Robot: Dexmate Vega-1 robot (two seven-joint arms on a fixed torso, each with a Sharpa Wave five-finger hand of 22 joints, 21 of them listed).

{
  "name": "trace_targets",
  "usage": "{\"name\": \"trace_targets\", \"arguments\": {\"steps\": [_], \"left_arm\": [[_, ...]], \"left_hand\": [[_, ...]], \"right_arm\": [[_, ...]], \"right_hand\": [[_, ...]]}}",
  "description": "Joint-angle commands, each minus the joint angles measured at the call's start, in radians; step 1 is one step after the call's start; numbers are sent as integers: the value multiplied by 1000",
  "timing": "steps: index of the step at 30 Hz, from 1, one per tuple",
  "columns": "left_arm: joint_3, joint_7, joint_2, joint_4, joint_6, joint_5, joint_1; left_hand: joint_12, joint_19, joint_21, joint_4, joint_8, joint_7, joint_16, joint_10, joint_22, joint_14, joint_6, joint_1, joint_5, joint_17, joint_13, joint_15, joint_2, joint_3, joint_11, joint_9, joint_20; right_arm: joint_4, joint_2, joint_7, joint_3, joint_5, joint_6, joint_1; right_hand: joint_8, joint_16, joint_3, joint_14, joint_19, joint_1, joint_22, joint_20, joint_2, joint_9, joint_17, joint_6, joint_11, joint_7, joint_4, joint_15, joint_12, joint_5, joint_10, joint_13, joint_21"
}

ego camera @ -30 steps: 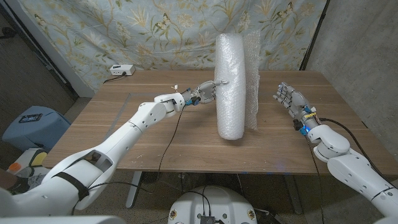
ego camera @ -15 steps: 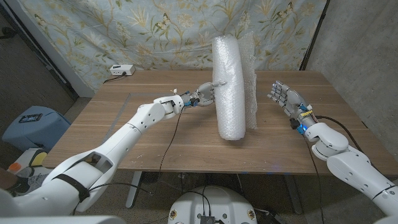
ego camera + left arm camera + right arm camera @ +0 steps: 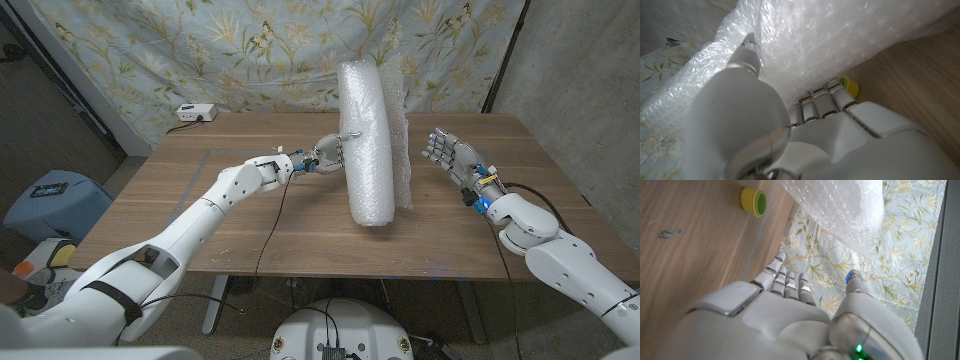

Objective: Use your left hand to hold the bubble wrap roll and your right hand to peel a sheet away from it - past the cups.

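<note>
Right hand (image 3: 447, 155): raised above the tabletop (image 3: 200, 215) with fingers spread and nothing in them, close beside the loose sheet (image 3: 403, 140) but apart from it.
Left hand (image 3: 328, 151): closed on the bubble wrap roll (image 3: 364, 135); in its wrist view the thumb presses into the wrap and the other fingers curl against it. It grips the roll between thumb and fingers, holding it up, and does not encircle it.
Roll: held up off the table between the two hands, its length running front to back; a long, fat cylinder of clear, shiny, dimpled film.
Loose sheet: hangs down the roll's far side, facing the right hand, crinkled and see-through.
Cup (image 3: 754, 201): a small yellow one with a green inside, lying on the wood below the roll, beyond the right hand's fingertips.
Risk, tipping: the roll likely weighs little and is held by one hand only, so a sideways pull on the sheet could tip or drag it.
Risk, grip: the film looks slippery and thin; a shallow pinch may slide off or tear it.
Risk, cup: a falling roll could knock the cup.
</note>
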Motion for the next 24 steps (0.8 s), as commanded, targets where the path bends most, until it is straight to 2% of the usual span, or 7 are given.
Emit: {"name": "trace_targets", "arguments": {"steps": [1,13,24], "left_arm": [[-9,11,13,-4,55,-34,-3],[-22,48,33,-38,113,-77,14],[-23,72,32,-48,157,-116,20]], "left_hand": [[-1,-5,9,20,3,4,4,76,3,101,8,64,4,2,85,-92,82,29,-62,3,-1],[-5,-6,13,20,3,5,5,81,2,105,11,63,5,5,88,-91,83,28,-59,4,2],[-9,-5,19,21,3,5,5,87,2,109,15,60,7,7,90,-90,86,30,-57,5,4]], "right_arm": [[-45,-35,5,2,-2,-35,-9],[-114,-109,7,23,-20,-103,-36],[-157,-162,29,43,-31,-147,-57]], "right_hand": [[-4,1,1,2,3,6,3,11,-13,-1,2,-8,6,18,-5,16,4,-5,7,3,4],[-6,1,0,22,25,45,4,45,-53,-1,-1,-19,37,61,-20,47,3,-4,17,6,7],[-14,-4,0,25,30,87,4,56,-92,1,-1,-57,50,74,-23,56,-1,8,14,9,4]]}}
